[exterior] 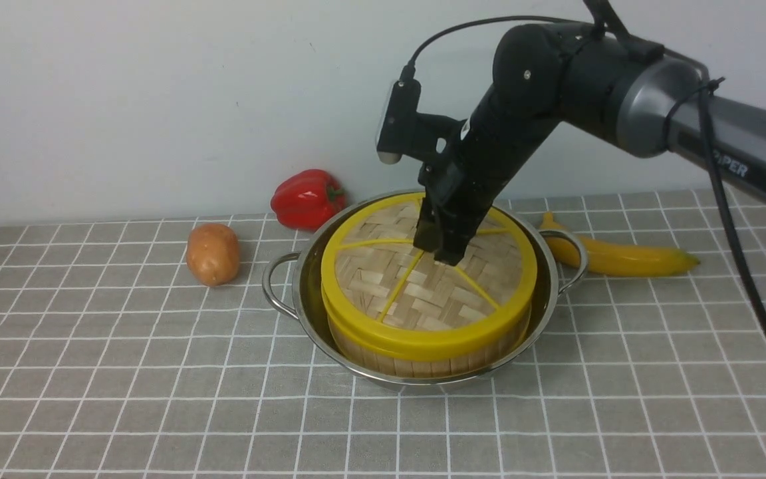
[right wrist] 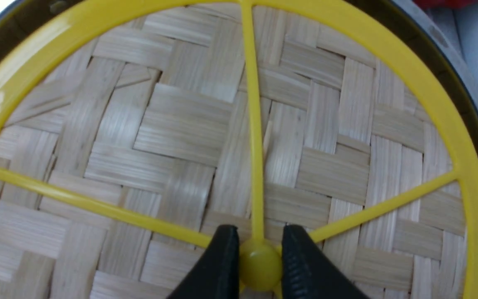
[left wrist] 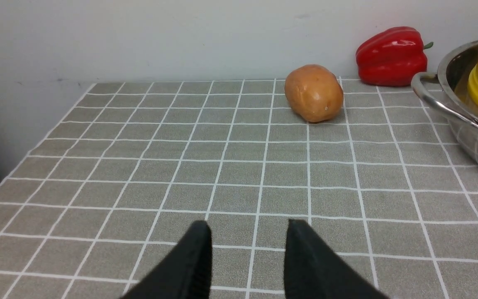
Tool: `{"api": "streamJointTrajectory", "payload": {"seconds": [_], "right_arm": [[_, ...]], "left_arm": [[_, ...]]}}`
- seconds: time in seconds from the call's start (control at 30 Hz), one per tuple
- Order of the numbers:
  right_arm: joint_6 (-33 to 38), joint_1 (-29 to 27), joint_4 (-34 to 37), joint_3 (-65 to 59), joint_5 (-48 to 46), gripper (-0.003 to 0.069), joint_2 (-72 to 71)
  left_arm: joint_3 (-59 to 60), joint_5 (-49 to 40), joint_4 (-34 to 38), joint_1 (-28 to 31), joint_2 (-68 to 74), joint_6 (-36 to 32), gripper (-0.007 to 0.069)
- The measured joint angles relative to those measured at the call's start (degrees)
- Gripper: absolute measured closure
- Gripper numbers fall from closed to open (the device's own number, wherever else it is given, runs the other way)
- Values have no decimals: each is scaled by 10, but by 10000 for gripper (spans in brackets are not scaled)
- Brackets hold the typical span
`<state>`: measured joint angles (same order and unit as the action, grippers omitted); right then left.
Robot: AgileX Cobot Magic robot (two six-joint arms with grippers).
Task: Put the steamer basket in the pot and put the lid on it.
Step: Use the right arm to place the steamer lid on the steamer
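tablecloth point(exterior: 157, 412): grey, white grid | wall point(exterior: 124, 80): plain white | pot point(exterior: 306, 299): on cloth

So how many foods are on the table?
3: potato left of the pot, red pepper back-left of it, banana on its right. Others may hide behind the pot.

A glossy black jointed right arm point(exterior: 522, 120), dotted with small screws, is seen at upper right, joined to a grey metal tube point(exterior: 649, 113) lettered in white. A thin black cable point(exterior: 745, 266) is strapped alongside. The left gripper point(left wrist: 248, 228) is fitted with ribbed, tapered black fingers point(left wrist: 197, 261).
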<state>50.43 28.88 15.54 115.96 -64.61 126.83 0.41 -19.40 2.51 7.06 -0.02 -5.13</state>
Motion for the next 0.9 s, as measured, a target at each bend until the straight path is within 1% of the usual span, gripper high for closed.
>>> {"api": "streamJointTrajectory", "payload": {"seconds": [0.2,0.27,0.5,0.6,0.9], "right_arm": [[30,0,1,0,0,513,0],[54,0,3,0,0,513,0],[115,-1,38,0,4,513,2],[130,-1,43,0,4,513,3],[131,-1,45,0,11,513,3]], "left_arm": [[0,0,0,0,0,0,382],[0,0,0,0,0,0,382],[0,0,0,0,0,0,382],[0,0,0,0,0,0,382],[0,0,0,0,0,0,382]]}}
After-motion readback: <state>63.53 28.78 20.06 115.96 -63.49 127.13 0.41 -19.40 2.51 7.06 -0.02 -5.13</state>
